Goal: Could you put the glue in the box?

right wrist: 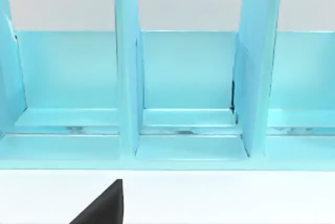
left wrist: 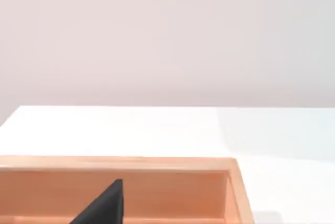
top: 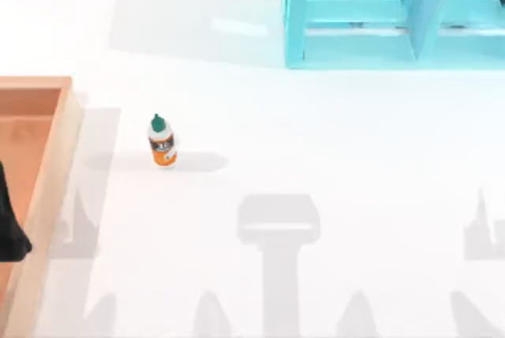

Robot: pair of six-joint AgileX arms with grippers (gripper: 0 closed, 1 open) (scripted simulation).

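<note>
We see the glue (top: 162, 141) standing upright on the white tabletop (top: 331, 140), at about nine o'clock from the middle of the top view, its green cap toward twelve o'clock and its shadow stretching toward three o'clock. The box (top: 55, 156) lies at the nine o'clock edge of the tabletop, near the glue but apart from it, with its tan wall between the bottle and the orange-brown floor. The glue is outside the box. A dark part of our left arm (top: 11, 227) hangs over the box floor at roughly eight o'clock; in the left wrist view a dark piece of the left gripper (left wrist: 104, 205) sits before the box wall (left wrist: 157, 164), and we cannot tell whether it is released or clenched. A cyan shelf unit (top: 371, 14) stands at one o'clock. The right wrist view faces that shelf unit (right wrist: 188, 72), with a dark piece of the right gripper (right wrist: 104, 205) over the tabletop; we cannot tell its state either.
</note>
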